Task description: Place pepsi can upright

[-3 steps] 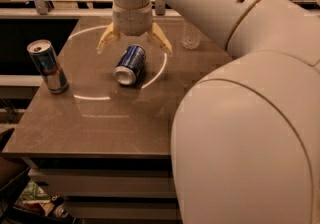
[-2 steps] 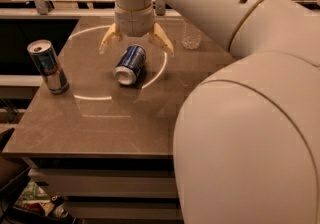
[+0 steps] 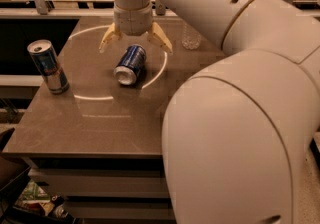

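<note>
The right side of the brown square table [image 3: 100, 128] is hidden by the bulky cream robot arm [image 3: 240, 133], which is itself cut off at three edges. Lettering on the lying dark-blue pepsi can [image 3: 130, 65], below the spread cream two-finger gripper [image 3: 135, 47], is too blurred to be read. The small clear object [image 3: 190, 39] cannot be identified.

No words or numbers can be read here. The pepsi can [image 3: 130, 64] lies on its side on the table [image 3: 100, 118]. It is dark blue with white and red marks, but they are too blurry to read as letters. The tall can [image 3: 48, 66] stands near the left edge and shows a red mark, not clear enough to read. The claw [image 3: 135, 47] hangs just over the pepsi can, fingers spread wide.
</note>
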